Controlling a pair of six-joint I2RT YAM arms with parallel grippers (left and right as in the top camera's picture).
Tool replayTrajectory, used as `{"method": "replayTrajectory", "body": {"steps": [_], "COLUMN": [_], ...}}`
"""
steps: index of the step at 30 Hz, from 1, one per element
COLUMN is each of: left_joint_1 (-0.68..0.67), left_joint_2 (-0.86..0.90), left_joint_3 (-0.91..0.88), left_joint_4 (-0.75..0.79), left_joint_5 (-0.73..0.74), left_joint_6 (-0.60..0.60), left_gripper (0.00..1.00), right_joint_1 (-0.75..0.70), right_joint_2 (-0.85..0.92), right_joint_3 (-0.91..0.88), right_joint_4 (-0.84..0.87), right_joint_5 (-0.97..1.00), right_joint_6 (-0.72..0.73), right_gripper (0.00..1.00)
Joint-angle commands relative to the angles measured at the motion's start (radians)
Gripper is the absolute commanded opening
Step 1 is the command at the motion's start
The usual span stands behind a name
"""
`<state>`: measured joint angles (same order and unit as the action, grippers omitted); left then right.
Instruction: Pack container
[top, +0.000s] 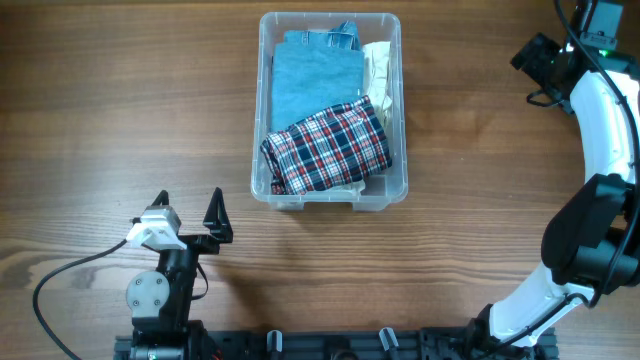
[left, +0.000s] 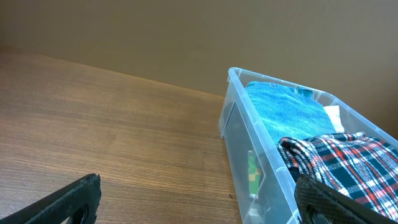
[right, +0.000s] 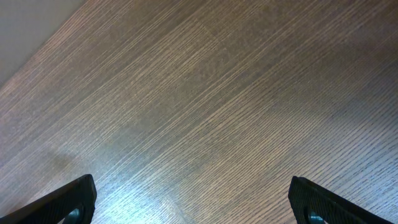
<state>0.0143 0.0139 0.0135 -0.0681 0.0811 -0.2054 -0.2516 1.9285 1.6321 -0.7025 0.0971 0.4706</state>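
Container (top: 262, 120) on bench (top: 120, 100) holds blue towel (top: 315, 80), plaid cloth (top: 330, 145); left hand (top: 188, 200) fully spread, gripping nothing; right hand (right: 193, 202) likewise, over bench.

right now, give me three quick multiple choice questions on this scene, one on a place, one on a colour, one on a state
1. Where does the plaid cloth lie?
A inside the container
B under it
C in a gripper

2. What colour is the folded cloth at the far end of the container?
A yellow
B blue
C black

3. How does the left gripper stand?
A shut on cloth
B shut, empty
C open, holding nothing

Answers:
1 A, it lies on top within the clear walls.
2 B, the overhead and left wrist views both show it blue.
3 C, its fingers stand wide apart over the table, with nothing between them.
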Motion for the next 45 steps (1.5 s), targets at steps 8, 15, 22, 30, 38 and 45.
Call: {"method": "replayTrajectory", "body": {"steps": [8, 15, 22, 30, 38, 45], "left_joint_1": [0.005, 0.005, 0.005, 0.005, 0.005, 0.005], "left_joint_2": [-0.011, -0.011, -0.011, -0.011, -0.011, -0.011], "left_joint_3": [-0.008, -0.008, -0.008, -0.008, -0.008, -0.008], "left_joint_4": [0.000, 0.000, 0.000, 0.000, 0.000, 0.000], "left_joint_5": [0.012, 0.012, 0.012, 0.012, 0.012, 0.012], "left_joint_6": [0.016, 0.016, 0.016, 0.016, 0.016, 0.016], "left_gripper": [1.00, 1.00, 1.00, 1.00, 1.00, 1.00], "right_joint_1": [0.003, 0.011, 0.076, 0.156, 0.180, 0.180], "right_joint_2": [0.014, -0.061, -0.366, -0.660, -0.917, -1.029], "right_joint_3": [-0.004, -0.004, -0.004, -0.005, -0.005, -0.008], "right_joint_4": [0.002, 0.002, 0.002, 0.001, -0.067, -0.261], "right_joint_5": [-0.001, -0.001, -0.001, 0.070, 0.071, 0.098], "right_joint_6": [0.002, 0.002, 0.002, 0.003, 0.003, -0.001], "right_gripper": [1.00, 1.00, 1.00, 1.00, 1.00, 1.00]}}
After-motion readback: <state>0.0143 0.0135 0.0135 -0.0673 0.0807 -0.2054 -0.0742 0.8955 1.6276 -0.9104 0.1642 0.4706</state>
